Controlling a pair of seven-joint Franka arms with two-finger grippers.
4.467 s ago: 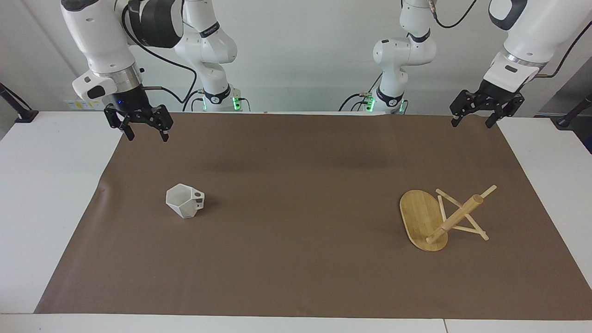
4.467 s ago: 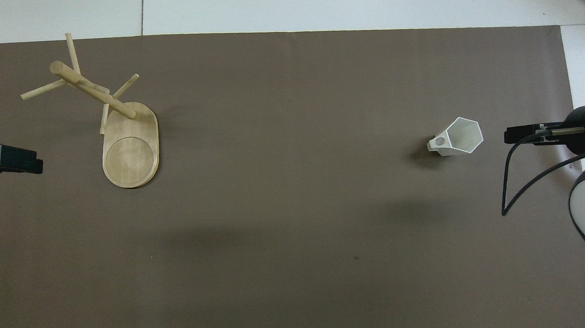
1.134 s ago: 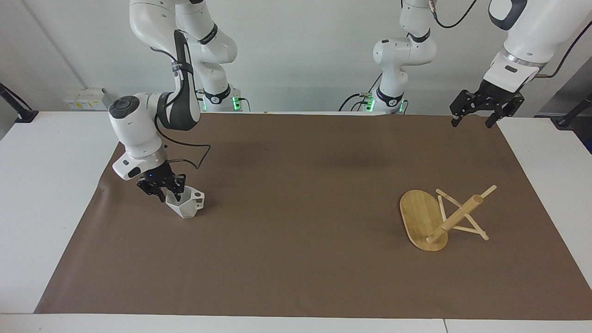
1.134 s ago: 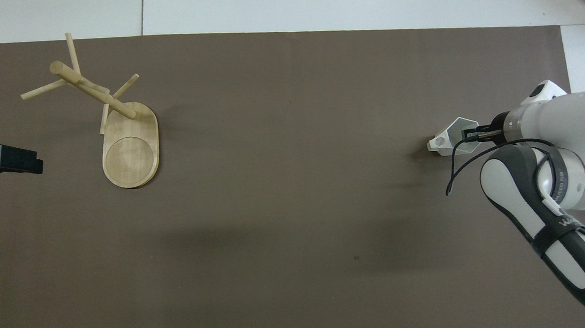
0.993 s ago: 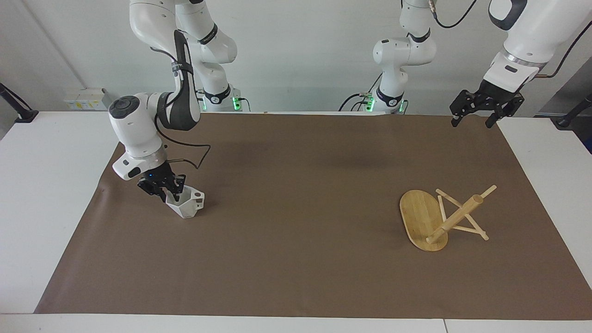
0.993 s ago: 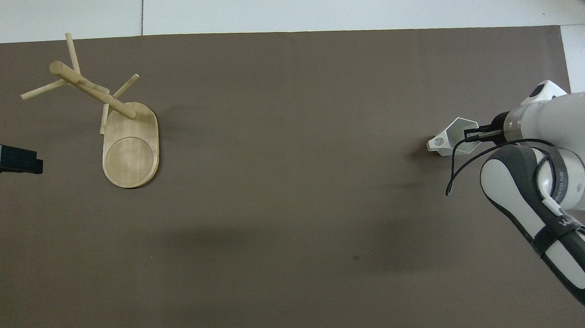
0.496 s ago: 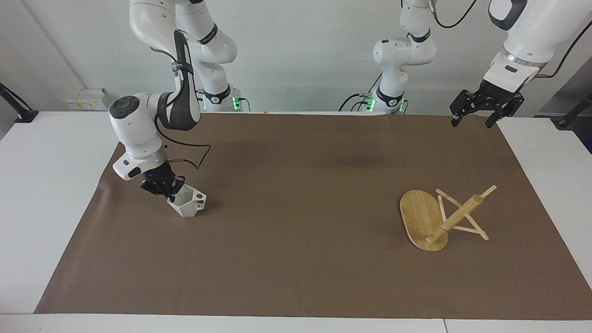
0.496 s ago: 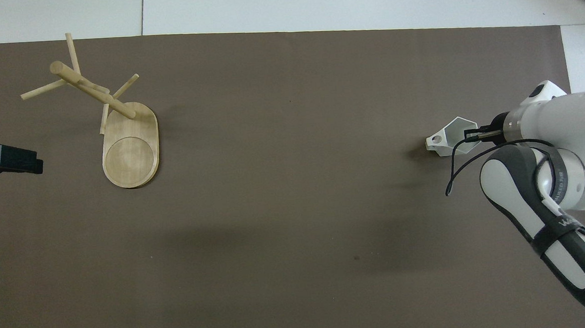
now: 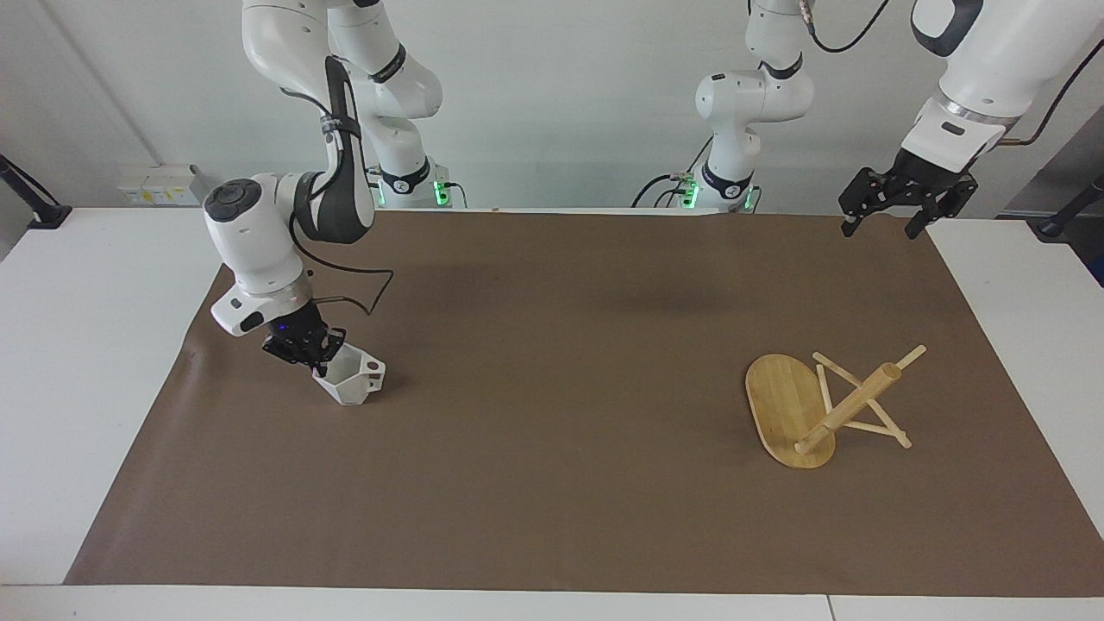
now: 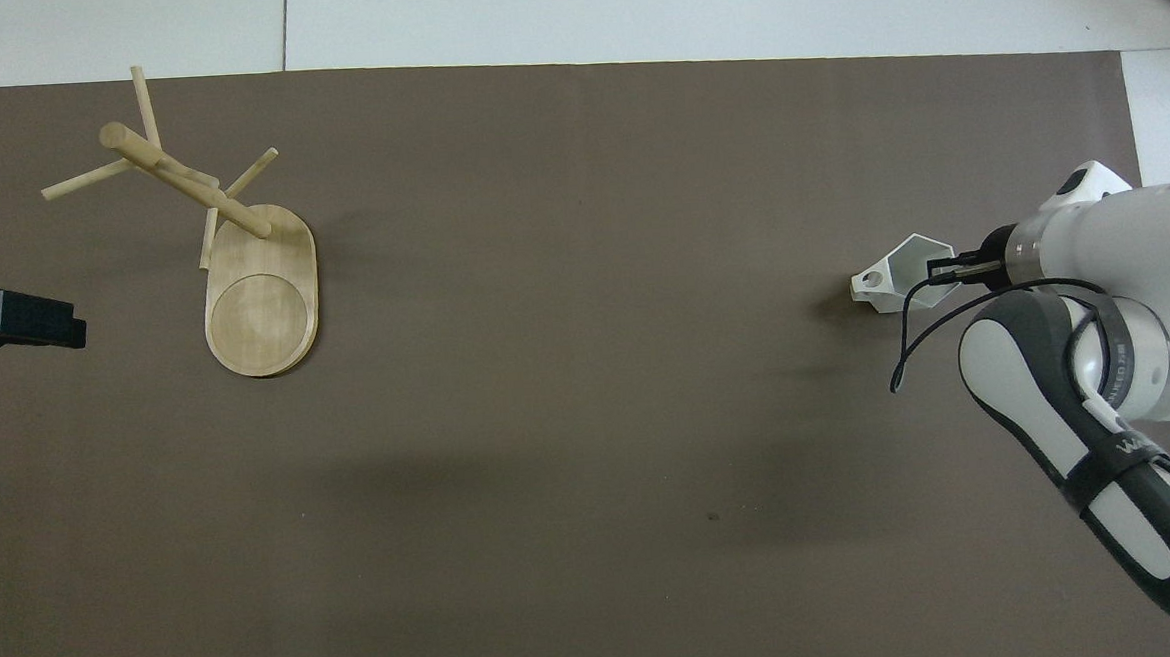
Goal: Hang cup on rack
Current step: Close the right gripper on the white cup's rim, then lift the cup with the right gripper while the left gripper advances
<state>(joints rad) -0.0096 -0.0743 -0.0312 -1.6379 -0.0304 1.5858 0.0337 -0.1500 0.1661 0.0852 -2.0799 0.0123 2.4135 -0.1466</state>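
Note:
The white faceted cup [image 9: 351, 383] sits on the brown mat toward the right arm's end of the table, with its handle pointing toward the middle of the table. It also shows in the overhead view [image 10: 893, 274]. My right gripper [image 9: 316, 364] is down at the cup, shut on the rim wall away from the handle; it shows in the overhead view too [image 10: 941, 272]. The bamboo rack [image 9: 828, 412] stands on its oval base [image 10: 262, 310] toward the left arm's end. My left gripper [image 9: 891, 217] waits, open, high over the mat's corner near its base.
The brown mat [image 9: 552, 483] covers most of the white table [image 9: 78, 362]. A black cable [image 10: 906, 347] loops off the right wrist beside the cup. Nothing stands between the cup and the rack.
The right arm came down to the cup. In the last second its fingers closed on the rim and the cup shifted and tilted slightly. The left arm stayed still.

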